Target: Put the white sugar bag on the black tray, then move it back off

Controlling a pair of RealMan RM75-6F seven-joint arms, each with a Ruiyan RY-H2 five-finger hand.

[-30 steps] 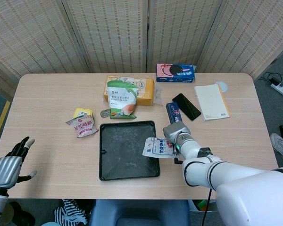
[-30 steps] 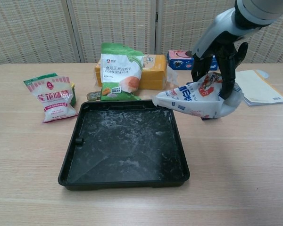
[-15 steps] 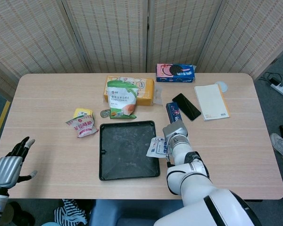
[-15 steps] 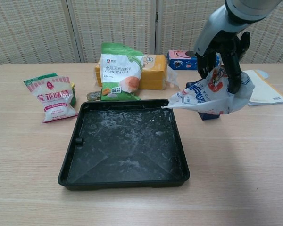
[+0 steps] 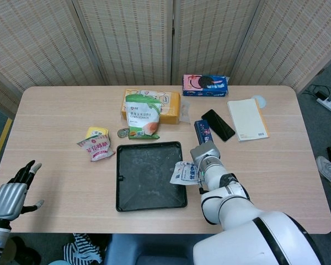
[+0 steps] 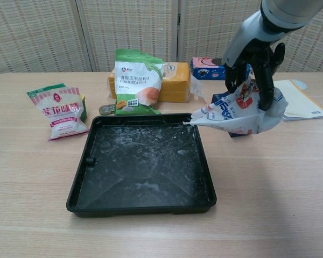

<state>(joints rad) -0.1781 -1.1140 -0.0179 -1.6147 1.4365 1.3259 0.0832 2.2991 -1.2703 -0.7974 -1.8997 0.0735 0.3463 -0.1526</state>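
The white sugar bag (image 6: 238, 114) (image 5: 185, 173) hangs in the air in my right hand (image 6: 254, 70) (image 5: 206, 160), which grips it from above. It is held beside the tray's right edge, and its left corner reaches the rim near the far right corner. The black tray (image 6: 142, 164) (image 5: 149, 175) lies at the table's middle and holds only white powder smears. My left hand (image 5: 14, 191) shows only in the head view, low at the table's near left corner, fingers apart and holding nothing.
Behind the tray stand a green corn starch bag (image 6: 135, 83) and a yellow box (image 6: 175, 81). A pink-and-white packet (image 6: 60, 110) lies to the left. A cookie box (image 5: 205, 85), dark box (image 5: 202, 131), phone (image 5: 218, 125) and notebook (image 5: 247, 118) sit at the right.
My right hand held the sugar bag in about the same place beside the tray's right edge. The left hand stayed still.
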